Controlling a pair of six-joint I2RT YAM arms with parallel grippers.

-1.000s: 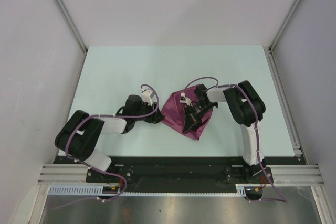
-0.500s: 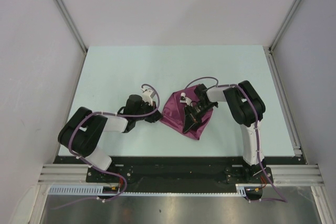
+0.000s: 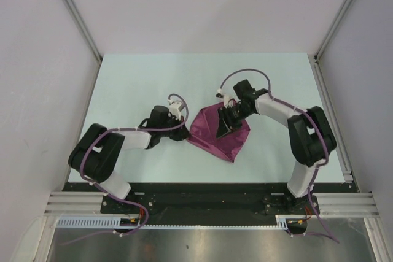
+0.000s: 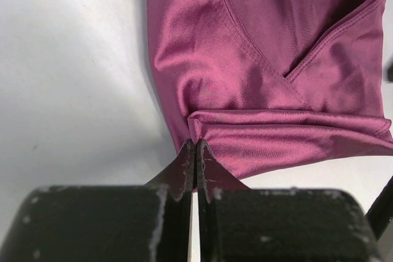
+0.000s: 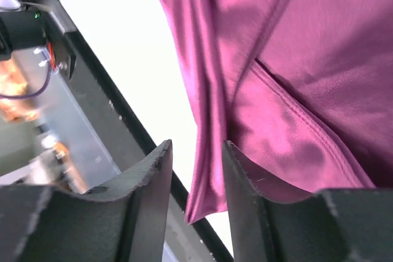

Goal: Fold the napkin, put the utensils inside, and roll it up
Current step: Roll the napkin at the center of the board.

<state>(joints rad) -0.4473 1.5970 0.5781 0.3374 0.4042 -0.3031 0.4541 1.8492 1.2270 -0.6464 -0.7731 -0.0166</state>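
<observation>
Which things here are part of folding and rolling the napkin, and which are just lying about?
For the job: napkin; left fingers, shut on its corner; right fingers, open over it. No utensil shows.
Just there: table; purple cables.

From where I stood, no writing, label, brand, number or sign could be read anywhere in the scene.
</observation>
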